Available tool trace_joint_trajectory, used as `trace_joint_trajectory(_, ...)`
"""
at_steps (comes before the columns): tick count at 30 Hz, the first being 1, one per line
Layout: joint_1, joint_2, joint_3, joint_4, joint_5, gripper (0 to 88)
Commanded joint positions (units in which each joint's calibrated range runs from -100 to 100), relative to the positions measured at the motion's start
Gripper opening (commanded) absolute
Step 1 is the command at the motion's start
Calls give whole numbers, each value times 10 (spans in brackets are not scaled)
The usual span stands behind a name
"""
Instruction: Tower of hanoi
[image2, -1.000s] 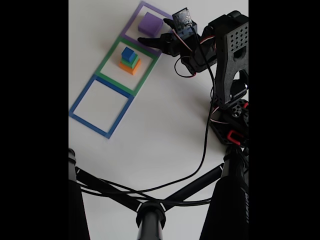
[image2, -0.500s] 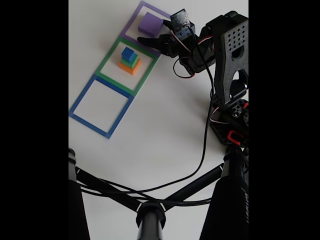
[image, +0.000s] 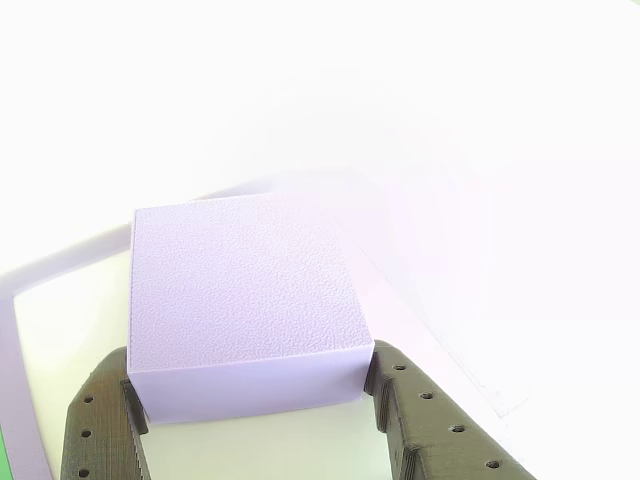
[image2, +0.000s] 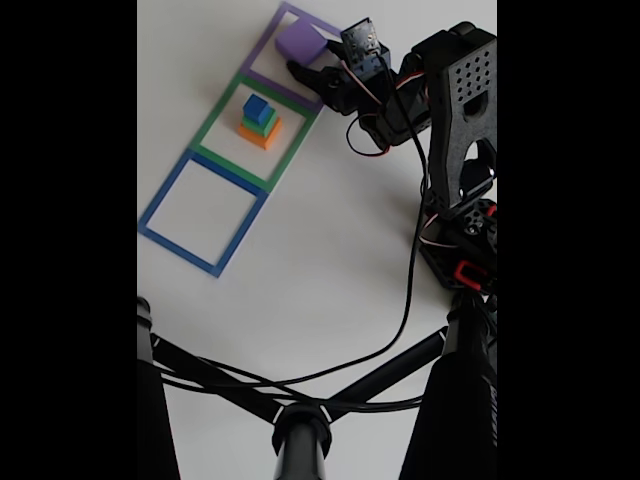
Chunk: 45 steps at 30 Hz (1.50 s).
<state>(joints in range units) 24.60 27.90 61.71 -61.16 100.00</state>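
Purple slab (image: 240, 300) flat, squarely between tool (image: 255, 420) fingers

The arm reaches out from its base toward the purple slab (image2: 300, 41), wrist bent down. The hand (image: 258, 395) has one dark finger (image: 100, 420) pressed to the slab's left side and the other finger (image: 430, 420) to its right side, closed around it.

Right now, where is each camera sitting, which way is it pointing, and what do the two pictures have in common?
Other view: low behind the gripper, looking forward over the purple block between both fingers.
Fixed view: high above the table, looking down on three square outlines, the small stack and the whole arm.
Shared: the purple block and gripper.
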Motion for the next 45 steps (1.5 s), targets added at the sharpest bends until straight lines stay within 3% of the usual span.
trace_joint_trajectory(1,0,-5,-11,-16,0,180)
trace_joint_trajectory(12,-2,-36,3,3,0,167)
trace_joint_trajectory(22,-15,-245,64,179,0,162)
trace_joint_trajectory(34,13,-514,-12,560,0,158)
trace_joint_trajectory(45,-10,-655,-380,1167,0,154)
